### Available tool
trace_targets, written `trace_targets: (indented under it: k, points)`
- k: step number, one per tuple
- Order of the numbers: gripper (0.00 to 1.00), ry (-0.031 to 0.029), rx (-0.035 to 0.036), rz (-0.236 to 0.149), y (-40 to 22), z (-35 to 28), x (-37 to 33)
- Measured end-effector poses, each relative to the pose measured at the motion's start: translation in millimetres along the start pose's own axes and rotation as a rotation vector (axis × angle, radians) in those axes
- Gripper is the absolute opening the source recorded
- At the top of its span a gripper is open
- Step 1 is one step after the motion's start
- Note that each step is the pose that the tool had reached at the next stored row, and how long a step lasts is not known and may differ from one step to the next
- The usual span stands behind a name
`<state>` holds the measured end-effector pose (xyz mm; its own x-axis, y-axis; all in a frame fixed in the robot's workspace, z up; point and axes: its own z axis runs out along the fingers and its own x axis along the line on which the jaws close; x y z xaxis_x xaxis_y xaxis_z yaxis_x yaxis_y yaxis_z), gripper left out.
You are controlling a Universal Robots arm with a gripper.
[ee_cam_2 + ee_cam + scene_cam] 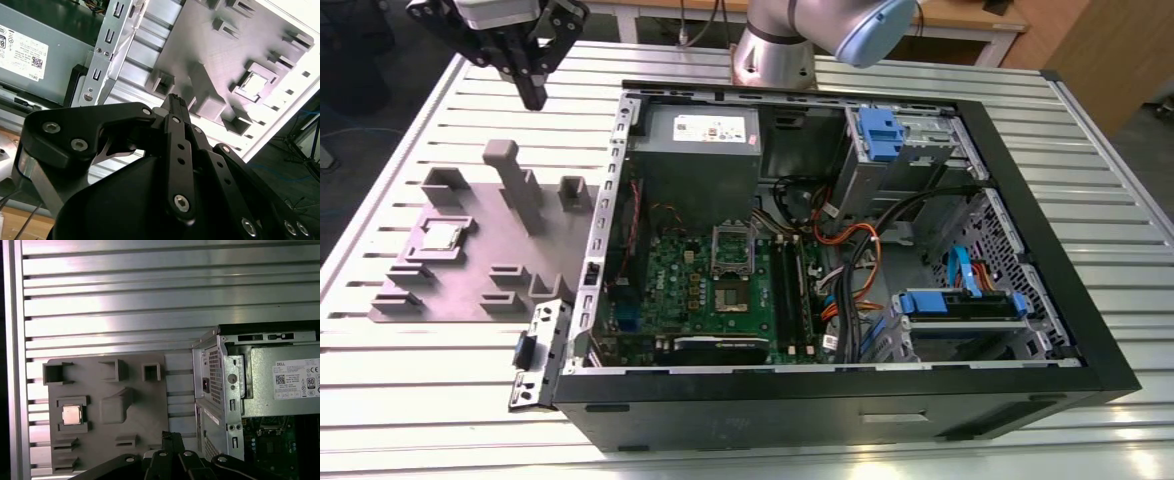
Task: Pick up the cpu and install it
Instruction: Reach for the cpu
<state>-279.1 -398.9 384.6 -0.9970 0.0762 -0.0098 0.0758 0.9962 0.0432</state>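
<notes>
The arm hangs high over the worktop, jaws pointing down, closed on nothing. Well below them, off to one side, the square cpu lies flat, metal top upward, in the grey tray's recess.

Ribbed aluminium table; wooden desk behind; dark floor at exterior view's left.

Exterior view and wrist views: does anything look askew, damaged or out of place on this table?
Nothing stands out. The cpu lies flat and square in its pocket on the grey tray, the open computer case sits level on the table, and the gripper hangs shut near the tray, holding nothing.
</notes>
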Motion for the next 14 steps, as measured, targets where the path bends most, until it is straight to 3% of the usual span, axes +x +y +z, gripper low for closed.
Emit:
trace_targets:
  k: [14]
  points:
    - [0.11,0.0,0.0,0.0,-0.6,0.1,7.3]
